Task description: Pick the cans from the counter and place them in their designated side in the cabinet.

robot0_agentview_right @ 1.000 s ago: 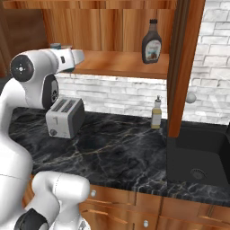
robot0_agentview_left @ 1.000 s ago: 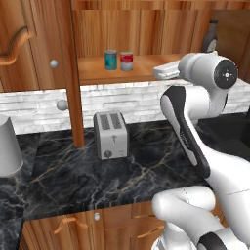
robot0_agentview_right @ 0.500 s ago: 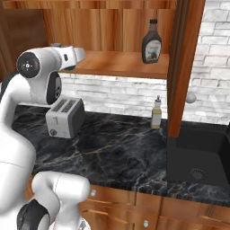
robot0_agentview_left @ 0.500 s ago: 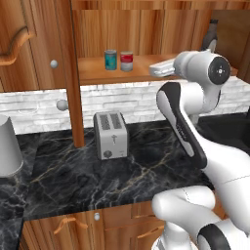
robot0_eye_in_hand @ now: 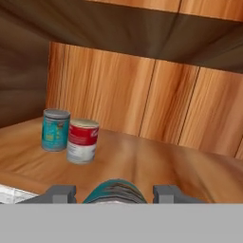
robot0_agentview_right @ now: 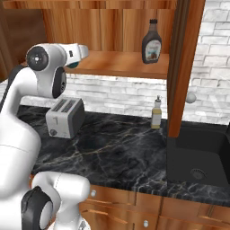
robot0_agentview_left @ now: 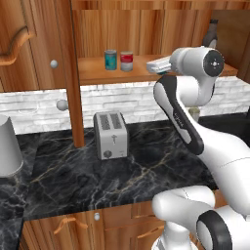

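Note:
My gripper (robot0_eye_in_hand: pixel 114 193) is shut on a teal can (robot0_eye_in_hand: pixel 114 190), held low over the cabinet's plank shelf (robot0_eye_in_hand: pixel 156 166). Further in on that shelf stand two cans side by side, one teal (robot0_eye_in_hand: pixel 55 129) and one with a red and pale label (robot0_eye_in_hand: pixel 82 141). From the left base view these two cans, teal (robot0_agentview_left: pixel 111 59) and red (robot0_agentview_left: pixel 127 61), stand left of my gripper (robot0_agentview_left: pixel 158 65). The held can (robot0_agentview_right: pixel 72 66) peeks out below my hand in the right base view. The black marble counter (robot0_agentview_left: pixel 151 171) lies below.
A silver toaster (robot0_agentview_left: pixel 111 134) stands on the counter under the shelf. A tall dark bottle (robot0_agentview_right: pixel 152 47) stands on the shelf's right part, and a small bottle (robot0_agentview_right: pixel 156 113) by the wooden post (robot0_agentview_right: pixel 182 67). A sink (robot0_agentview_right: pixel 197 152) lies at the right, a grey cup (robot0_agentview_left: pixel 7 146) at the far left.
The arm has swung a little further in over the shelf, carrying the hand slightly toward the two standing cans. The grip on the teal can is unchanged.

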